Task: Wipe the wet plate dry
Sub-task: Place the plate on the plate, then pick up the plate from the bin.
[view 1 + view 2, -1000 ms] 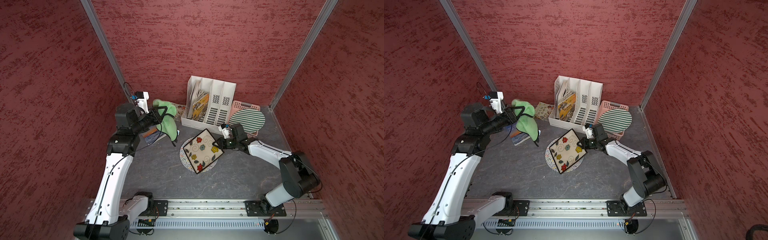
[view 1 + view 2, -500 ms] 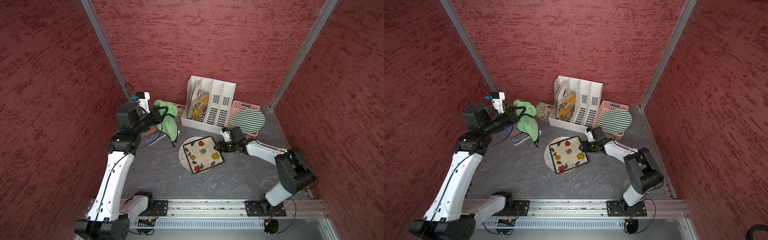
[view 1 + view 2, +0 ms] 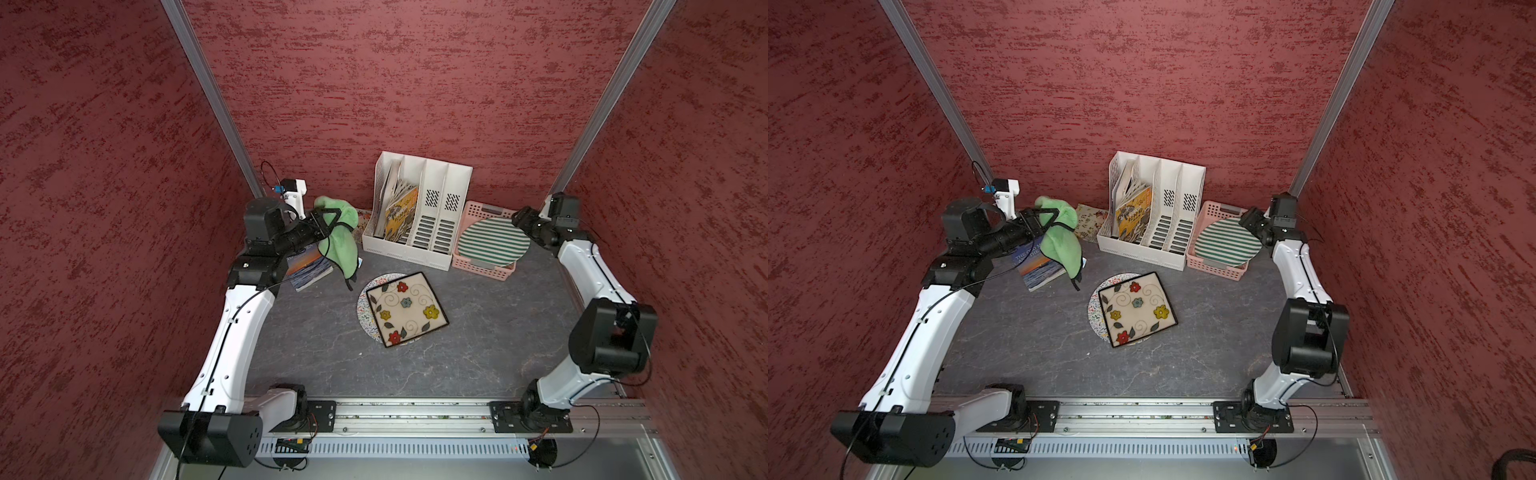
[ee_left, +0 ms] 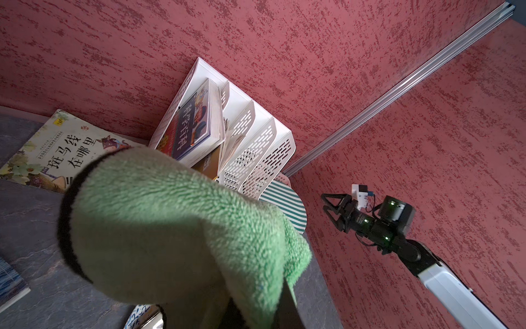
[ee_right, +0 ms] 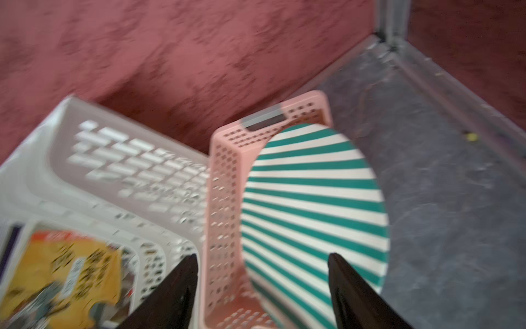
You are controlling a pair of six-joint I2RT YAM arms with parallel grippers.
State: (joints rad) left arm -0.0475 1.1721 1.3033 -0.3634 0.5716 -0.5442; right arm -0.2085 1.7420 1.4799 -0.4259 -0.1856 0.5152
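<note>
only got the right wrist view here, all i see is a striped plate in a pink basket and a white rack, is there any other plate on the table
Observer: Yes. A square flowered plate lies mid-table on top of a round patterned plate, in both top views.
Operator: ok and where's the cloth
Observer: The left hand is shut on the green cloth, which hangs raised off the table, apart from both of those plates.
Operator: how close is my hand to the square one
Observer: Not close. The right hand is open and empty by the far edge of the striped plate in the pink basket, well away from the square flowered plate.
</note>
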